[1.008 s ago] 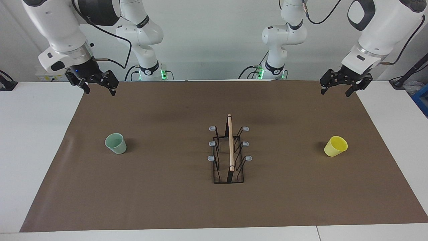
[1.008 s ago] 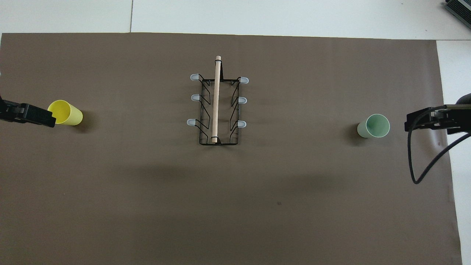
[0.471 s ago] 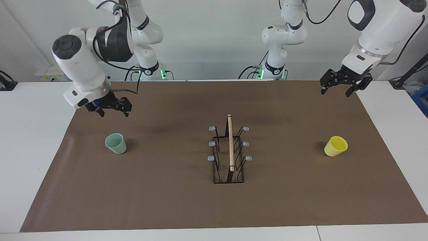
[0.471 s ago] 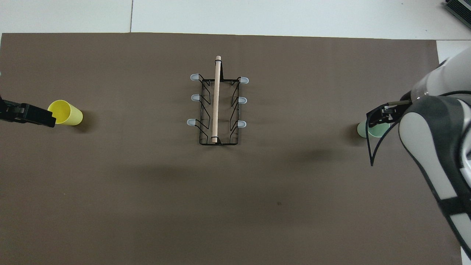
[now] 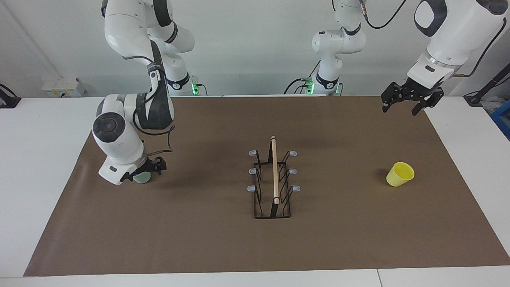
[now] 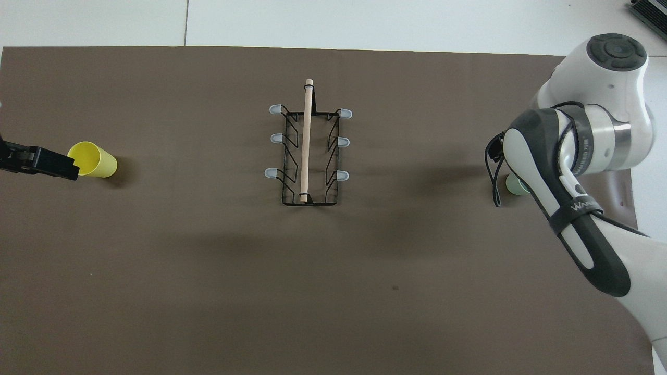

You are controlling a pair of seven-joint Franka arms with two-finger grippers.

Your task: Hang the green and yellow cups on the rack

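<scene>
The pale green cup (image 5: 142, 178) stands on the brown mat toward the right arm's end; only its lower edge shows under my right gripper (image 5: 144, 172). That gripper is still above the cup, open. In the overhead view the right arm covers all but a sliver of the green cup (image 6: 515, 185). The yellow cup (image 5: 400, 174) (image 6: 94, 160) stands alone toward the left arm's end. My left gripper (image 5: 400, 107) (image 6: 52, 165) waits open, high above the mat's corner. The black wire rack (image 5: 274, 179) (image 6: 307, 151) stands mid-table with bare prongs.
The brown mat (image 5: 207, 239) covers most of the white table (image 5: 40, 159). Nothing but the rack stands between the two cups.
My right arm has swung down from high over the mat's corner and lowered its gripper toward the green cup. The left arm, the yellow cup and the rack have not moved.
</scene>
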